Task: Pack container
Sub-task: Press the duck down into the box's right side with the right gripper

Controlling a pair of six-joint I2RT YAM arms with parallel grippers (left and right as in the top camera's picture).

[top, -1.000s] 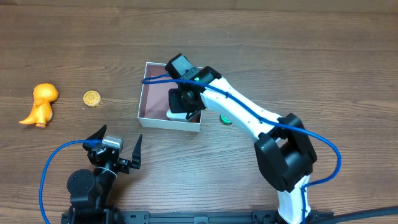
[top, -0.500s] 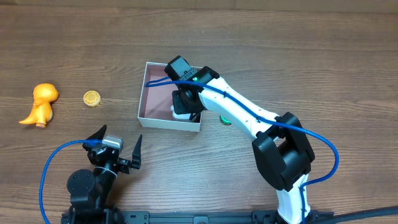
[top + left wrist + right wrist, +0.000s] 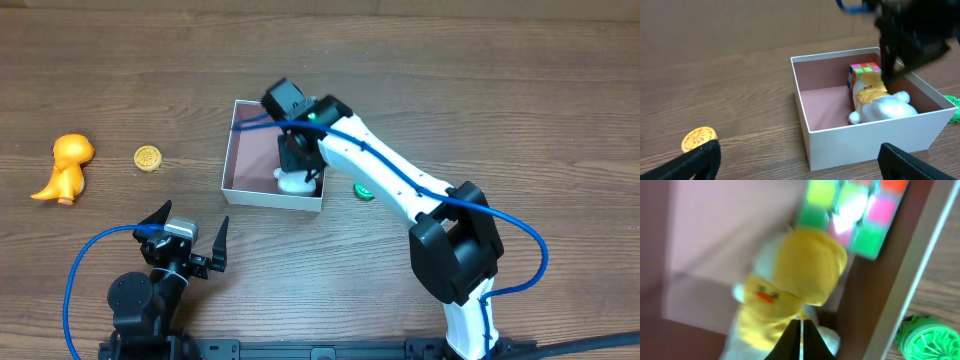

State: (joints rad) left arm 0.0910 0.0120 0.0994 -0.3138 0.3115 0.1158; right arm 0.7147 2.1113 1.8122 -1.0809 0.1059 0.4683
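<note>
Holding my right claw (image 3: 801, 341) pressed together, pinching nothing I can see, I hang over the plush duck (image 3: 790, 280) inside the container (image 3: 265, 196), mid-frame overhead. My left claw (image 3: 188, 228) sits spread at lower left. Pulling up, I might snag the duck's fabric and drag it out.

Plush (image 3: 880, 102) and cube (image 3: 865, 72) are in the container (image 3: 270, 197), cube behind. Coin (image 3: 148, 157) and figurine (image 3: 65, 167) lie to my left; disc (image 3: 362, 191) just right.
</note>
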